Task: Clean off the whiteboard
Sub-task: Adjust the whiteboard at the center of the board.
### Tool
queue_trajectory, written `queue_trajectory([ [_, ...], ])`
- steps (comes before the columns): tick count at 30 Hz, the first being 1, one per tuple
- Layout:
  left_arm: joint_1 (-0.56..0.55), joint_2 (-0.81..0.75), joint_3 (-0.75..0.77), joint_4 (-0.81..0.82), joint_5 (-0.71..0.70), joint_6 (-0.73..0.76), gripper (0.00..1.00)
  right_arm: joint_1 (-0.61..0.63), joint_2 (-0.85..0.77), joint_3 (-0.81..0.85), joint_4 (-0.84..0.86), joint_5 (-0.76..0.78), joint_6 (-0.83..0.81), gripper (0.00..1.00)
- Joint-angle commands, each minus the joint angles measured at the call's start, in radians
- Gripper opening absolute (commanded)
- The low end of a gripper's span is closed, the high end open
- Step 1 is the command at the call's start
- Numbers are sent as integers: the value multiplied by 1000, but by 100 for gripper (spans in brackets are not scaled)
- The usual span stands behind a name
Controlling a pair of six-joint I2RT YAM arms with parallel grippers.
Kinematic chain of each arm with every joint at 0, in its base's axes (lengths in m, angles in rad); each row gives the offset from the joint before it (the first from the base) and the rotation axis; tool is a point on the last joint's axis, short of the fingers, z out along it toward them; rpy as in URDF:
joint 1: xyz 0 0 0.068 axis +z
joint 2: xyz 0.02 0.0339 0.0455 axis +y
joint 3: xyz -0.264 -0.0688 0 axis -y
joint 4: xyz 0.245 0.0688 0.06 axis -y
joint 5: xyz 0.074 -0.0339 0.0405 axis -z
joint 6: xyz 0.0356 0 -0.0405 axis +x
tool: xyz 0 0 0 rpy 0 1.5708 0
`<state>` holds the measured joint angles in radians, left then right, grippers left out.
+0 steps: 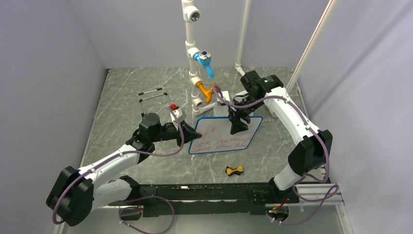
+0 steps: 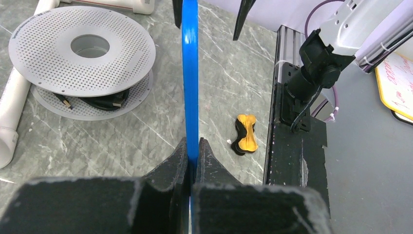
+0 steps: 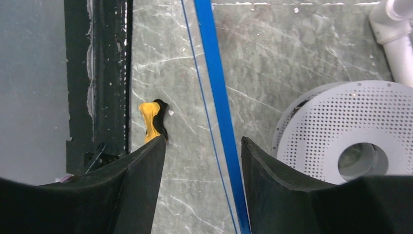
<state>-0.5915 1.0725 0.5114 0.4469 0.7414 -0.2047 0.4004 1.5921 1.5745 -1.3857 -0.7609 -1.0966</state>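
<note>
The whiteboard (image 1: pixel 214 135) is at the middle of the bench (image 1: pixel 122 87), raised at a tilt so that its written face is turned toward the near side; red handwritten lines cover the lower part of the white surface inside the thin blue frame. Whether its lower edge rests on the bench cannot be determined. The left end effector (image 1: pixel 191 131) reaches in from the left and is pressed together on the left edge of the frame. In the left wrist view the blue frame (image 2: pixel 190 73) runs edge-on straight out from between the clamped fingers (image 2: pixel 209 161). The right end effector (image 1: pixel 238 127) points down at the upper edge of the board with its jaws spread. In the right wrist view the blue frame (image 3: pixel 216 87) passes through the gap between the two fingers, closer to the right-hand finger (image 3: pixel 272 185); contact with that finger cannot be confirmed. A grey perforated disc (image 2: pixel 39 44) lies on the bench on the far side of the board, stacked over a second disc with black cables between them. A small yellow-and-black object (image 1: pixel 234 169) lies on the near side, just beside the black rail (image 2: pixel 292 161). A white pipe assembly (image 1: pixel 191 34) with a blue valve (image 1: pixel 204 61) and an orange valve (image 1: pixel 205 91) stands behind the board.
</note>
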Motion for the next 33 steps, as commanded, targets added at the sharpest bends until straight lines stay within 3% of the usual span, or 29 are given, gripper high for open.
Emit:
queue_trajectory([
  [1,-3,17,42,102,35,6,0,32,14,-11,19,10,-30,55],
  [11,-3,38,37,103,25,14,0,37,67,20,-39,58,-101,6],
  [14,-1,41,31,108,21,14,0,35,70,29,-39,74,-89,6],
  [18,3,38,19,114,18,14,0,29,62,41,-51,80,-93,34],
  [21,13,34,7,121,19,9,0,18,50,46,-59,78,-103,39],
  [25,22,33,-4,130,24,3,0,12,58,60,-92,67,-124,30],
  [27,22,35,-1,130,26,2,0,11,68,66,-104,60,-132,19],
  [29,22,36,0,132,26,1,0,11,74,69,-112,49,-137,0],
  [33,24,21,-2,142,4,-17,2,11,70,69,-108,53,-125,0],
])
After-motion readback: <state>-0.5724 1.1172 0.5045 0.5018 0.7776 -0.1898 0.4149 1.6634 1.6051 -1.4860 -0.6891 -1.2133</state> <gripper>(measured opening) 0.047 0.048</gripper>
